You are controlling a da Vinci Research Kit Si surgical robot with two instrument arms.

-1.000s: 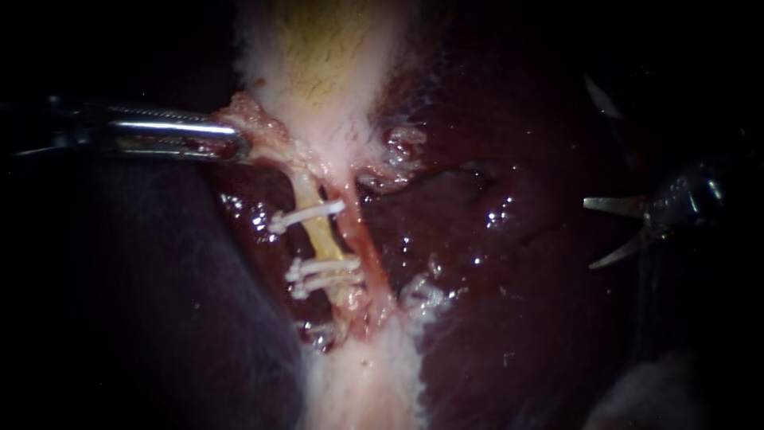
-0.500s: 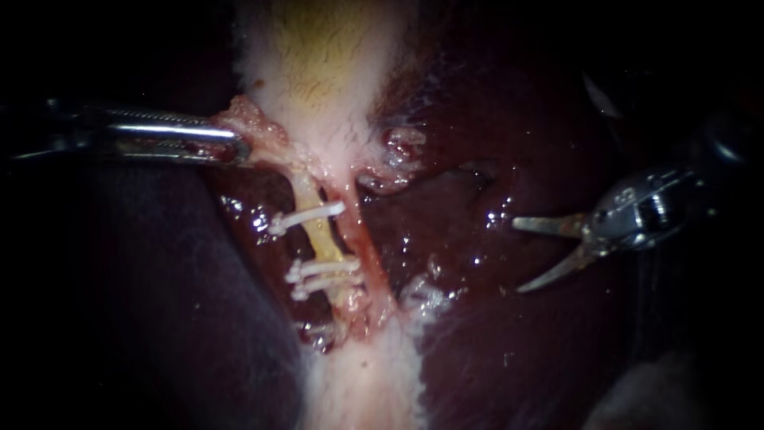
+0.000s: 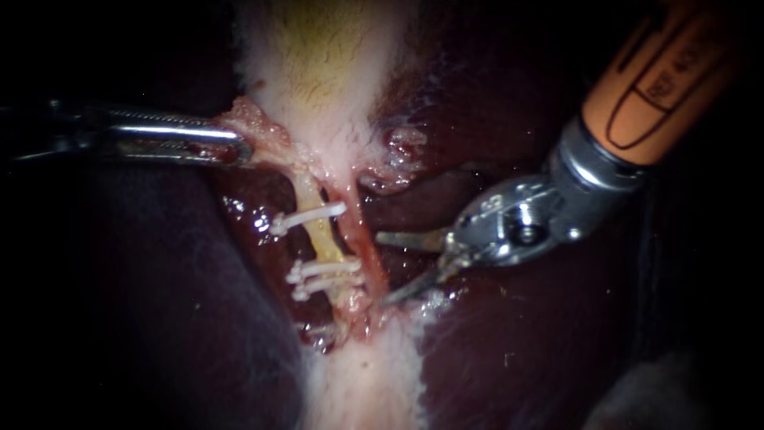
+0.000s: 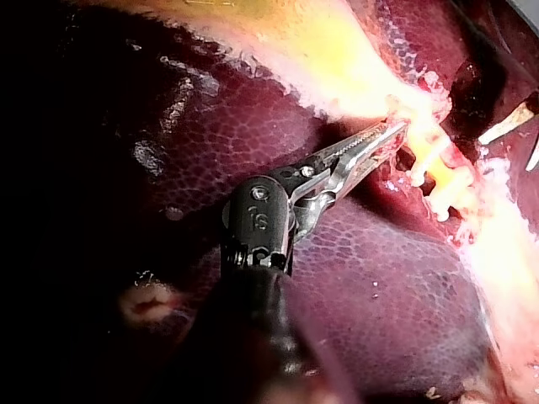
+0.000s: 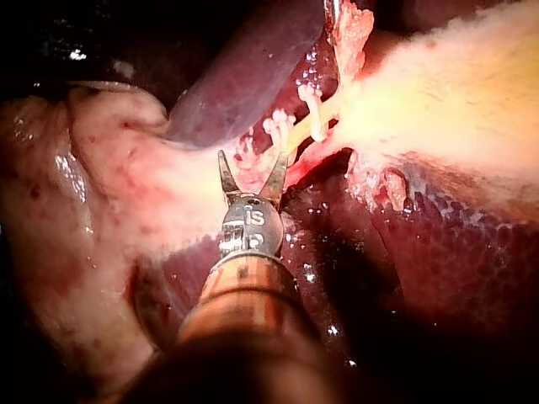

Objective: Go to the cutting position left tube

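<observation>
Two tubes run down from the pale gallbladder [image 3: 326, 72]: the yellowish left tube [image 3: 320, 239] and a reddish tube [image 3: 362, 243] right beside it. The left tube carries one white clip [image 3: 306, 216] higher up and two clips [image 3: 322, 275] lower down. My right instrument [image 3: 382, 269], on an orange shaft, has its curved blades open, their tips just right of the reddish tube and level with the gap between the clips. In the right wrist view the open blades [image 5: 250, 174] point at the clips [image 5: 310, 114]. My left instrument [image 3: 237, 148] is shut on pink gallbladder tissue above the tubes [image 4: 381, 139].
Dark red liver [image 3: 517, 342] lies on both sides of the tubes and under the right instrument. A dark purple lobe [image 3: 159, 318] sits below the left shaft. Frayed pink tissue [image 3: 394, 159] hangs right of the gallbladder neck.
My right instrument has come in from the right edge to just beside the tubes, blades still open, and its orange shaft now shows. The left instrument and the tissue it holds have stayed put.
</observation>
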